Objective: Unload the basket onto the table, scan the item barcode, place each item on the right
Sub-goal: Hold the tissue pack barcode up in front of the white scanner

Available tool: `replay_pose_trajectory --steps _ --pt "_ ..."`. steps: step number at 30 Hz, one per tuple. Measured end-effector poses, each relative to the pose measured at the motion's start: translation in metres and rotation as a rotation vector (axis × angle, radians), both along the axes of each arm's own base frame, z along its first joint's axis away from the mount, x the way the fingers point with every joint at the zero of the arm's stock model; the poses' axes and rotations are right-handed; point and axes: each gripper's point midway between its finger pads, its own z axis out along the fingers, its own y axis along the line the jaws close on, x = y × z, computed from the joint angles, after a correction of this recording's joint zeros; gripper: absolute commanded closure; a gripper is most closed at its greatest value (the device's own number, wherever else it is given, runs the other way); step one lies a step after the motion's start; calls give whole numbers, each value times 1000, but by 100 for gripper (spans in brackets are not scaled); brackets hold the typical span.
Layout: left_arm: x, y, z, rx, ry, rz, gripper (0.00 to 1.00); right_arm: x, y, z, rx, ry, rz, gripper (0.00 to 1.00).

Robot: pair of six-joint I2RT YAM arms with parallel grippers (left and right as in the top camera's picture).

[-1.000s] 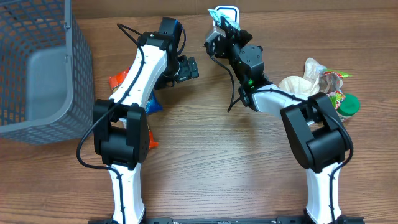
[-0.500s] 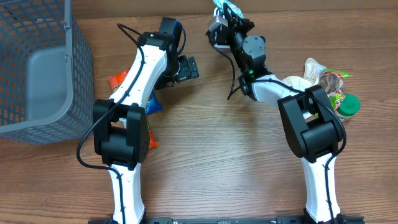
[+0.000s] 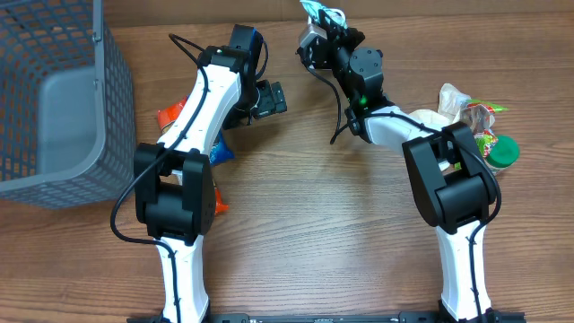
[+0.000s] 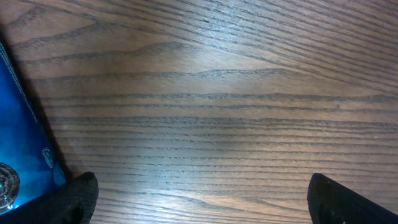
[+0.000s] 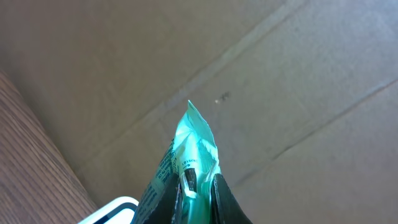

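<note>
**Left.** A plastic basket [image 3: 54, 99] stands at the left edge of the table [image 3: 305, 233]. The left claw [image 3: 272, 97] hangs over bare wood with its jaws wide apart and holds nothing. A blue packet [image 4: 18, 143] lies near one fingertip [image 4: 78, 193].

**Centre.** The right claw [image 3: 321, 29] is clamped on a green packet [image 5: 186, 165], raised at the far edge of the table. The packet's pinched end juts beyond the fingers. A white-rimmed object [image 5: 115, 208] sits below it (probably the scanner; too little shows to be sure).

**Procedure.**
1. Turn the packet until its printed code faces the reader.
2. Present the code flat and uncreased, with the fingers off it.
3. Hold the wrist steady.
4. Grip firmly, because thin film is likely to slip or fold.

**Right.** A pile of other goods [image 3: 466, 117] lies well apart; leave it alone.
</note>
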Motion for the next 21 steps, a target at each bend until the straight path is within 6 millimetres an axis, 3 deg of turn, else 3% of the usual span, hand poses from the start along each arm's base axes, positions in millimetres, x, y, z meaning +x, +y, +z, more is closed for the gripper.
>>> replay_pose_trajectory --steps 7,14,21 --pt "0 0 0 0 0 0 0 2 -9 8 12 -31 -14 96" --pt "0 0 0 0 0 0 0 -2 -19 42 159 -128 -71 96" --pt "0 0 0 0 0 0 0 0 -32 40 358 -66 -168 96"
